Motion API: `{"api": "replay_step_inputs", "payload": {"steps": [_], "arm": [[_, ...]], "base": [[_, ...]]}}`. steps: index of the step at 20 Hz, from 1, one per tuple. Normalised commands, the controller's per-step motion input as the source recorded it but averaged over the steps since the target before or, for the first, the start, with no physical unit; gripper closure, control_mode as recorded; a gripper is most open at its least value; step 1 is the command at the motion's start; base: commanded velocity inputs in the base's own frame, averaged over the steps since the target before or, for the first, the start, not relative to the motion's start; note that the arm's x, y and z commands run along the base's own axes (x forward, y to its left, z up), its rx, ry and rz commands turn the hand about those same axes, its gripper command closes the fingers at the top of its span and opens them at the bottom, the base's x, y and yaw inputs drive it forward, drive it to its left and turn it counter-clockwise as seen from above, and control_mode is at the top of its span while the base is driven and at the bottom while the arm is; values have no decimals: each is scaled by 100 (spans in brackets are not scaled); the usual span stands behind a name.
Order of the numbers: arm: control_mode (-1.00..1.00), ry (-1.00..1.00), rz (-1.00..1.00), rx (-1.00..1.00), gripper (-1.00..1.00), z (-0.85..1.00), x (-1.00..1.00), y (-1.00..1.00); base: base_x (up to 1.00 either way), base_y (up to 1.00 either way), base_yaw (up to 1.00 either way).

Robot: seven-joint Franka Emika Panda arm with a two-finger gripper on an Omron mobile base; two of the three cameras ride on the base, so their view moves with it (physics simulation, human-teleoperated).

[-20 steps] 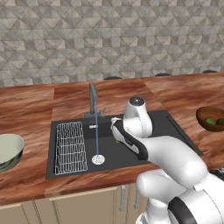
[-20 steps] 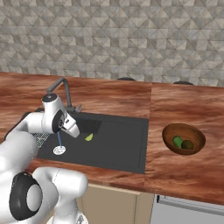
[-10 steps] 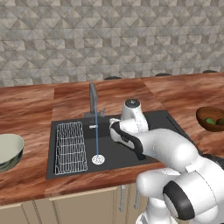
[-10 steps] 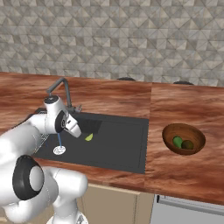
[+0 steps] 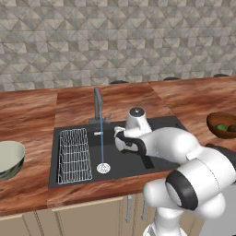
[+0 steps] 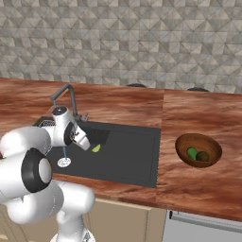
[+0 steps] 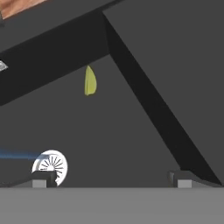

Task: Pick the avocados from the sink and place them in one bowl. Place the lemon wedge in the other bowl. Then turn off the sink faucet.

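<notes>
Both avocados (image 6: 196,154) already in wooden bowl (image 6: 213,146) on counter, right of sink (image 6: 137,160); step in hand, judged from that = lemon wedge. Wedge (image 7: 89,81) lying flat on basin floor, near a side wall, well apart from drain (image 7: 50,166); seen too just beside the hand in right base view (image 6: 96,148). Gripper (image 7: 109,181) still well above the basin floor, jaws spread wide, nothing between them, wedge ahead of tips and off to one side, not yet centred. To do it well: shift hand so wedge sits midway btwn fingertips (image 7: 40,179) before dropping; line jaws across the thin width, not along the pointed length. Go right down to basin floor, since wedge is tiny and flat, prob. slips out if pinched high. Mind the wall close by: a finger could catch on it. Water stream (image 5: 101,147) running from faucet (image 5: 97,105) onto drain, so approach from the dry side. Close gently, lift straight up, clear the sink rim, then carry across to pale bowl (image 5: 8,159) on counter past wire rack (image 5: 73,155). Faucet lever last.
</notes>
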Motion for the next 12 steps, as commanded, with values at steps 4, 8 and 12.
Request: {"api": "replay_step_inputs", "payload": {"steps": [4,8,12], "arm": [[-100,0,-2,0,-100,-35,21,0],[-100,0,-2,0,-100,-31,27,0],[-100,0,-3,0,-100,-26,34,0]], "base": [[0,0,0],[0,0,0],[0,0,0]]}}
